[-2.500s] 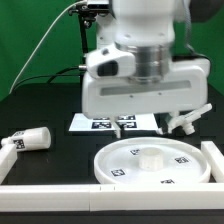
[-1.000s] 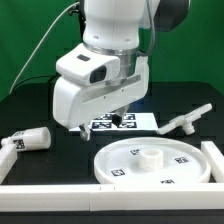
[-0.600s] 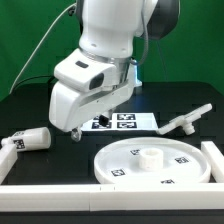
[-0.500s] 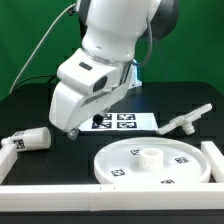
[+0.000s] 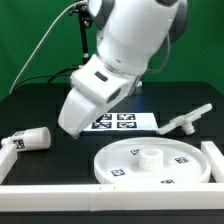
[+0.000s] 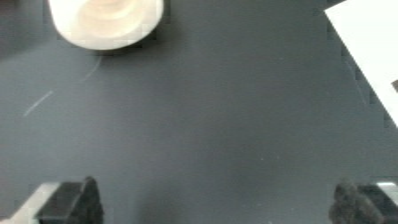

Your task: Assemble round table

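White disc [image 5: 121,155], black table [image 5: 35,115]

The arm [image 5: 110,70] has swung over toward the exterior view's left. A little while ago it stood straight up in the middle, just behind the round disc [image 5: 140,172]. Now it leans over, and its low end points down at the counter [image 5: 40,105] nearer the post [image 5: 30,139]. The tool [image 6: 221,200] has gone along with it. The marker board [image 5: 135,122] was partly hidden by the arm. Now more of it shows. The arm hung close over the foot piece [image 5: 188,119] before and is now well away from it.
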`<action>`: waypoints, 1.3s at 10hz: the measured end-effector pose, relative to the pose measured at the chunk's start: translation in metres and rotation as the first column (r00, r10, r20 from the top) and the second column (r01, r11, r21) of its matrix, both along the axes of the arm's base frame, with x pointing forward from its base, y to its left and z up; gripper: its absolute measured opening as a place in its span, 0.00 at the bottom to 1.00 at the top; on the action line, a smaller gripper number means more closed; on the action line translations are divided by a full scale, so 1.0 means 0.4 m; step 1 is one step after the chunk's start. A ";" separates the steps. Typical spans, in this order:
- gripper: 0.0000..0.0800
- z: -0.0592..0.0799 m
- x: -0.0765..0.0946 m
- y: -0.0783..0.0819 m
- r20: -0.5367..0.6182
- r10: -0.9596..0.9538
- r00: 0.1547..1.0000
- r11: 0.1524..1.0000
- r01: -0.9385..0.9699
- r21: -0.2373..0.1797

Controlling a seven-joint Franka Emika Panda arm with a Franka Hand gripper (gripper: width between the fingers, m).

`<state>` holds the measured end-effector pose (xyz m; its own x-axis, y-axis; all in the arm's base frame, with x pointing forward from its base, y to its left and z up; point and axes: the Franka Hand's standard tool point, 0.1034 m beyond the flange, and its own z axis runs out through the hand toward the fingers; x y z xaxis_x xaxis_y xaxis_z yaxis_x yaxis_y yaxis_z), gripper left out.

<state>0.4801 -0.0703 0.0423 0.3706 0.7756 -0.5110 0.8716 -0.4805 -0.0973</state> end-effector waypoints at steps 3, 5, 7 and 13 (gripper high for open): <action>0.81 -0.018 -0.016 -0.111 -0.016 0.170 0.985 0.985 -0.169 0.036; 0.81 -0.002 0.013 -0.164 0.014 0.285 0.959 0.957 -0.285 0.047; 0.81 -0.005 0.002 -0.161 0.020 0.267 0.963 0.962 -0.268 0.047; 0.81 -0.028 -0.008 -0.160 -0.061 0.315 0.947 0.948 -0.317 -0.031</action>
